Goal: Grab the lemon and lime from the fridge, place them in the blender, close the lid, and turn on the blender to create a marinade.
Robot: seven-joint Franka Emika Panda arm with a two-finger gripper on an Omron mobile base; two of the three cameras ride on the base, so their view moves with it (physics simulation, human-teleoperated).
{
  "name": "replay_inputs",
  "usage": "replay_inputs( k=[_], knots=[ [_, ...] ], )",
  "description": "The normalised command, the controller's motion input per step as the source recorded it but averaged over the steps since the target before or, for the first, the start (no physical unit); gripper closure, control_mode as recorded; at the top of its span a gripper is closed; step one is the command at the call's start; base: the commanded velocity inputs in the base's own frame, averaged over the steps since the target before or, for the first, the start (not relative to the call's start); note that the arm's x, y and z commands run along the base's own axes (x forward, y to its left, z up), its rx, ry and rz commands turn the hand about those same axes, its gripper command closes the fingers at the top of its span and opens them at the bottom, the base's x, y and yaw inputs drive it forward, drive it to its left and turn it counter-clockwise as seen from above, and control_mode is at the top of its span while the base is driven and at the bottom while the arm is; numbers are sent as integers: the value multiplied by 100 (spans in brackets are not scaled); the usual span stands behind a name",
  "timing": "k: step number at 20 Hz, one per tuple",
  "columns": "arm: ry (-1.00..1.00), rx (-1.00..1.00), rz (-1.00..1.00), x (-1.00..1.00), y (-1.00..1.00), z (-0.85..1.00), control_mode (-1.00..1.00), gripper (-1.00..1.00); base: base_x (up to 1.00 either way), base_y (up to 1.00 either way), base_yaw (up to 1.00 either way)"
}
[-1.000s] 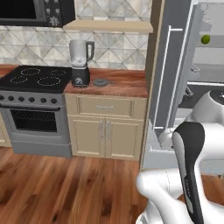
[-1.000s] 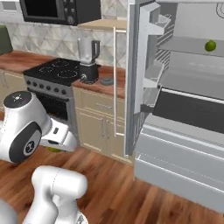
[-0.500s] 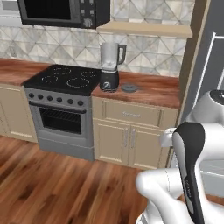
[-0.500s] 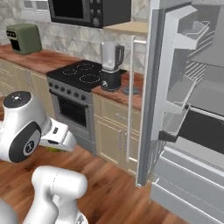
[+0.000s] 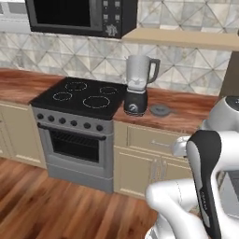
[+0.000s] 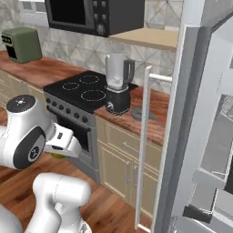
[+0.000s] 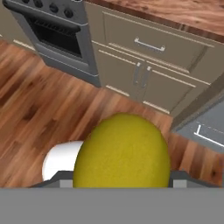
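The yellow lemon (image 7: pixel 122 153) sits large at the bottom of the hand view, with my gripper (image 7: pixel 122 180) shut on it, low over the wooden floor in front of the cabinets. In the right base view the hand (image 6: pixel 63 142) hangs low at the left, a sliver of the lemon (image 6: pixel 56 155) under it. The blender (image 5: pixel 137 86) (image 6: pixel 118 86) stands on the counter right of the stove, its jar topless. Its lid (image 5: pixel 160 110) (image 6: pixel 139 113) lies flat on the counter beside it. The fridge door (image 6: pixel 195 113) stands open at the right. The lime is out of view.
A black stove (image 5: pixel 81 95) with an oven below stands left of the blender, under a microwave (image 5: pixel 79 14). A green toaster (image 6: pixel 22 43) sits far left on the counter. Beige cabinets (image 7: pixel 148 57) run under the wooden counter. The fridge's white handle bar (image 6: pixel 143 150) stands close to the right.
The whole picture has shifted: the base has moved, so the blender and stove now sit nearer the middle, and the fridge shelves with the lime have slid out of view. The arm's pose is unchanged.
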Motion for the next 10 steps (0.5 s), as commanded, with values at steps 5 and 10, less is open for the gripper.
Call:
replay_inputs(
  k=[5, 10],
  knots=[
    [0, 0, 0, 0, 0, 0, 100, 100, 54, 91, -30],
    [0, 0, 0, 0, 0, 0, 100, 100, 50, 75, -46]
  ],
)
